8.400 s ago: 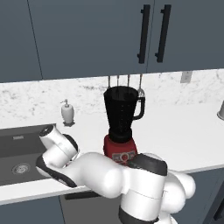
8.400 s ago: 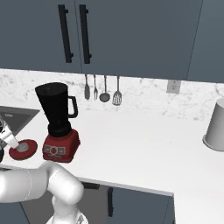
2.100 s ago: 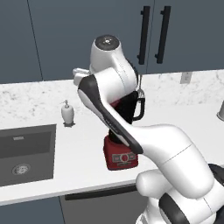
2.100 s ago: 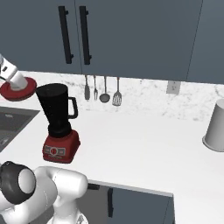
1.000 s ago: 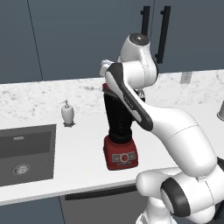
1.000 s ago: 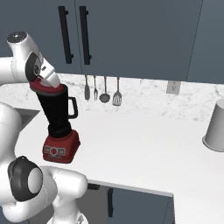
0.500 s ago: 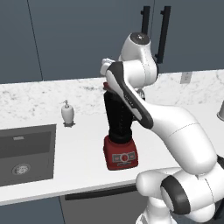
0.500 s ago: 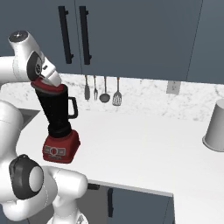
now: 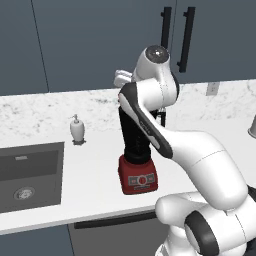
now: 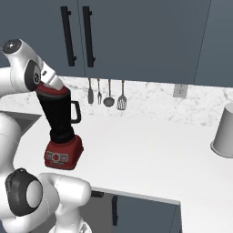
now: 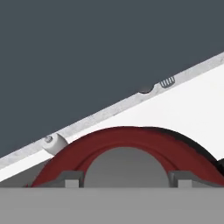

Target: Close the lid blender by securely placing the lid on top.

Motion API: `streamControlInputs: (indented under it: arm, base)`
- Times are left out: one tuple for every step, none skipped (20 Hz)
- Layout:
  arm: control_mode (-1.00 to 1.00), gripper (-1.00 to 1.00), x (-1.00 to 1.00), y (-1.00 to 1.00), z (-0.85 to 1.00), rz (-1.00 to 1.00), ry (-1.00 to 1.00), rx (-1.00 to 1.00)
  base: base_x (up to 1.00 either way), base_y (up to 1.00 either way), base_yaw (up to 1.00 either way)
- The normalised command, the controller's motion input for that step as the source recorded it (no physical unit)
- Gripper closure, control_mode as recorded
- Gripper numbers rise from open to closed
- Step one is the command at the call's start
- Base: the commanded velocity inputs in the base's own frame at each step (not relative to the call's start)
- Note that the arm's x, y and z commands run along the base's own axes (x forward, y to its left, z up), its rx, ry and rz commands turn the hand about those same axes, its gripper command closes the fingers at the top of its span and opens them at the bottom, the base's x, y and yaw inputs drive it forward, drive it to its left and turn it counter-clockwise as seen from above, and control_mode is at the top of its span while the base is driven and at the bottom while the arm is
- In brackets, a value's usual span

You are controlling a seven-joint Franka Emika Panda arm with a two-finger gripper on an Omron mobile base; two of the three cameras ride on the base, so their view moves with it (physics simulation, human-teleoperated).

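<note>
Between the fingers (image 11: 73, 178), at the bottom of the hand view, sits the grey knob of the lid (image 11: 127, 139), and its red disc arches just beyond their tips; the two tips stand close against either side of the knob, so the gripper (image 11: 126, 179) looks closed on it. From the right base view, going left to right, the white hand comes first, then the lid (image 10: 53, 92) under it, resting on or just over the mouth of the blender (image 10: 58, 125), then the jar's black handle, the utensils (image 10: 108, 93) hanging on the wall and a white canister (image 10: 225, 130) far off at the counter's end. From the left base view the arm hides the jar's top, and a soap dispenser (image 9: 77, 129) stands well apart, left of the red base.

The step in hand, as I judge it, is seating the lid. To do it well, keep the disc level and centred on the rim, press straight down until it sits flush all round, and only then part the fingers; a tilted lid may catch on one edge or slide when released. Whether it is fully seated I cannot tell.

Compared with half a second ago, the hand and lid have barely shifted; two seconds ago the lid was held high and left of the jar, clear of it.
</note>
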Motion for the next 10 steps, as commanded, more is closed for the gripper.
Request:
streamControlInputs:
  arm:
    - [-1.00, 1.00, 0.00, 0.00, 0.20, 0.00, -0.17, -0.08]
    - [-1.00, 1.00, 0.00, 0.00, 0.26, 0.00, -0.15, -0.07]
    - [-1.00, 1.00, 0.00, 0.00, 0.29, 0.00, -0.15, -0.07]
    - [-1.00, 1.00, 0.02, 0.00, 0.31, 0.00, -0.12, -0.08]
    - [-1.00, 1.00, 0.03, 0.00, 0.30, 0.00, -0.10, -0.07]
    - [-1.00, 1.00, 0.01, 0.00, 0.30, 0.00, -0.10, -0.07]
    - [-1.00, 1.00, 0.01, 0.00, 0.28, 0.00, -0.08, -0.07]
    - [-1.00, 1.00, 0.00, 0.00, 0.24, 0.00, -0.07, -0.07]
    - [-1.00, 1.00, 0.00, 0.00, 0.21, 0.00, -0.05, -0.08]
    - [-1.00, 1.00, 0.00, 0.00, 0.18, 0.00, -0.03, -0.09]
  base:
    - [0.00, 0.00, 0.00]
    - [0.00, 0.00, 0.00]
    - [0.00, 0.00, 0.00]
    - [0.00, 0.00, 0.00]
    - [0.00, 0.00, 0.00]
    - [0.00, 0.00, 0.00]
    - [0.00, 0.00, 0.00]
    - [0.00, 0.00, 0.00]
    - [0.00, 0.00, 0.00]
    - [0.00, 0.00, 0.00]
